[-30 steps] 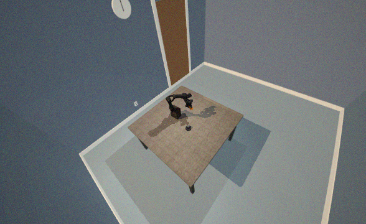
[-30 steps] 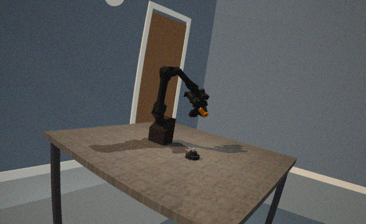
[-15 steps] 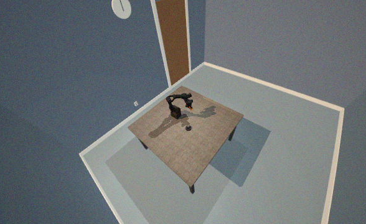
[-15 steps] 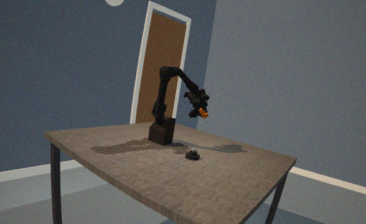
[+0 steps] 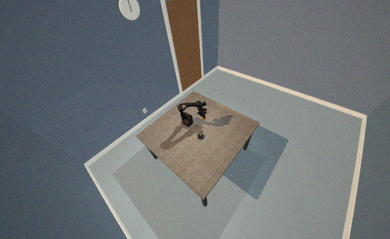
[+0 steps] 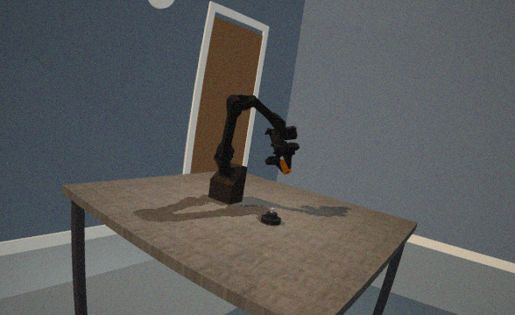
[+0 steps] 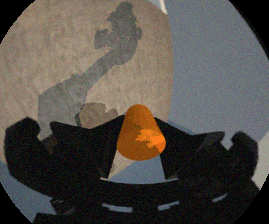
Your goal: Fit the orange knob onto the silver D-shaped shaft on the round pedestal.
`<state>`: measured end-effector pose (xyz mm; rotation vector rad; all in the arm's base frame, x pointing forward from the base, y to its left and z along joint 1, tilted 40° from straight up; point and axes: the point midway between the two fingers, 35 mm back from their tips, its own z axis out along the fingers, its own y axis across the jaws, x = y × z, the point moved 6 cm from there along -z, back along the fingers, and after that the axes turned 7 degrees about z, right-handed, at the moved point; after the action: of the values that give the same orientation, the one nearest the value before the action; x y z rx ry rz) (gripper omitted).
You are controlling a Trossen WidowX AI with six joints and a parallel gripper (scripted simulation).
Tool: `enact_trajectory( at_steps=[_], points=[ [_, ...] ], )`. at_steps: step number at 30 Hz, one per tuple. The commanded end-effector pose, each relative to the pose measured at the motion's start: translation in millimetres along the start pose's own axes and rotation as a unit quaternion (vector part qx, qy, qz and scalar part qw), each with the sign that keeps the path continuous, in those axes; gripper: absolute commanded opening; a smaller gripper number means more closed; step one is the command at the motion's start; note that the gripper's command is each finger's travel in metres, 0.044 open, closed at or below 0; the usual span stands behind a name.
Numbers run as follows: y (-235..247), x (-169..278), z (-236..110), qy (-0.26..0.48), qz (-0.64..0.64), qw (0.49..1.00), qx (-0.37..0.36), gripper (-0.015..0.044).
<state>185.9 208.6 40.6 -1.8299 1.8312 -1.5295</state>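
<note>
My gripper [image 6: 284, 165] [image 5: 203, 115] [image 7: 138, 119] is shut on the orange knob [image 6: 285, 166] [image 5: 203, 116] [image 7: 141, 135] and holds it high above the table, tilted. In the wrist view the knob sticks out between the dark fingers with its end face toward the camera. The round dark pedestal [image 6: 271, 218] [image 5: 200, 136] stands on the table in front of the arm's base, with the short silver shaft [image 6: 271, 211] upright on it. The knob is well above and behind the pedestal. The pedestal does not show in the wrist view.
The arm's base block [image 6: 228, 188] [image 5: 187, 120] sits near the table's far edge. The wooden table [image 6: 240, 262] [image 5: 198, 166] stands in a blue-walled room with a brown door [image 6: 227, 87] behind it.
</note>
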Motion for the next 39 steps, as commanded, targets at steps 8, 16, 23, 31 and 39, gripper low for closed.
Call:
enact_trajectory(
  at_steps=[8, 16, 23, 31, 39],
  points=[
    [-12, -3, 21, 0.013, 0.003, 0.992, -0.129, 0.0000],
    [-18, -3, 43, 0.025, 0.003, 0.973, -0.230, 0.0000],
    [-22, -4, 64, 0.036, 0.003, 0.949, -0.314, 0.0000],
    [-6, -6, 91, 0.034, 0.004, 0.948, -0.316, 0.0000],
    [18, -7, 130, 0.034, 0.005, 0.947, -0.319, 0.0000]
  ],
)
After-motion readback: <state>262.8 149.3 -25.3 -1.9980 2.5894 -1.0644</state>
